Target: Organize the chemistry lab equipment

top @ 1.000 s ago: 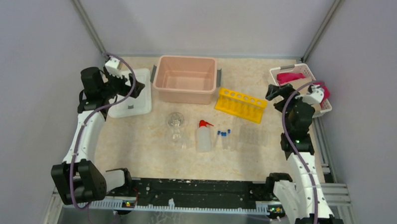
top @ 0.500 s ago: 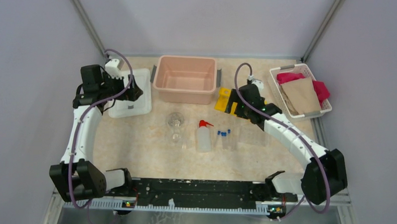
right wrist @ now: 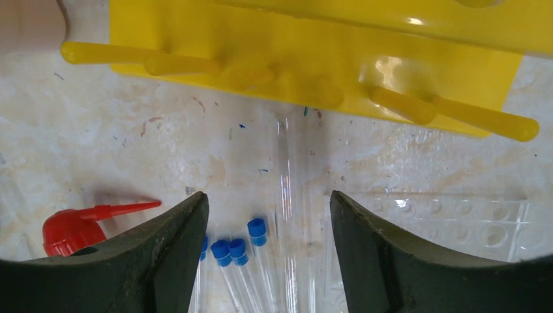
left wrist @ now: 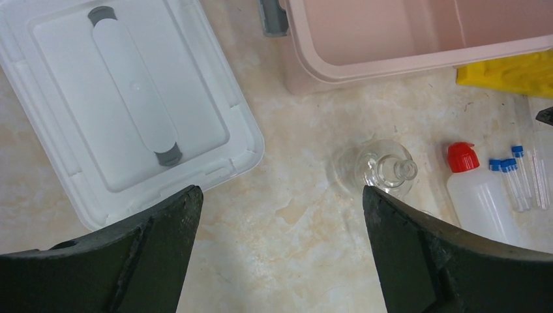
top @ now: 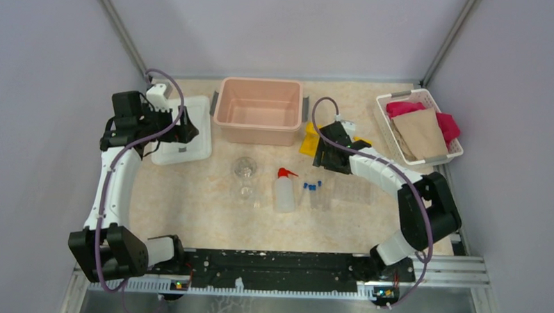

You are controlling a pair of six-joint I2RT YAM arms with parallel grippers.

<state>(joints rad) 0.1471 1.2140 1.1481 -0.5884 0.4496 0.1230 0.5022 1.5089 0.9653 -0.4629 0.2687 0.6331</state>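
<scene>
Right gripper (right wrist: 266,199), jaws spread and empty, hovers nearest the blue-capped tubes (right wrist: 238,251). Tubes lie flat on the table at 6 o'clock, long axes 12-to-6, yellow rack (right wrist: 313,39) at 12. Left gripper (left wrist: 282,192) likewise spread, empty.

Table (top: 189,209): beige, marbled with cream and tan veining.
Tub (top: 257,136), far centre: pale pink, grey handles.
Lid (left wrist: 130,98), far left: white, grey clips.
Tube rack (right wrist: 313,45): bright yellow.
Flask (left wrist: 381,171): clear glass.
Squeeze bottle (top: 283,193): milky white, red nozzle.
Tubes (top: 312,192): clear, blue caps.
Basket (top: 427,160), far right: white, holding a pink cloth (top: 404,107) and a tan cloth (top: 421,134).
Left arm (top: 117,186) and right arm (top: 385,167): white links, black joints, purple cables.
</scene>
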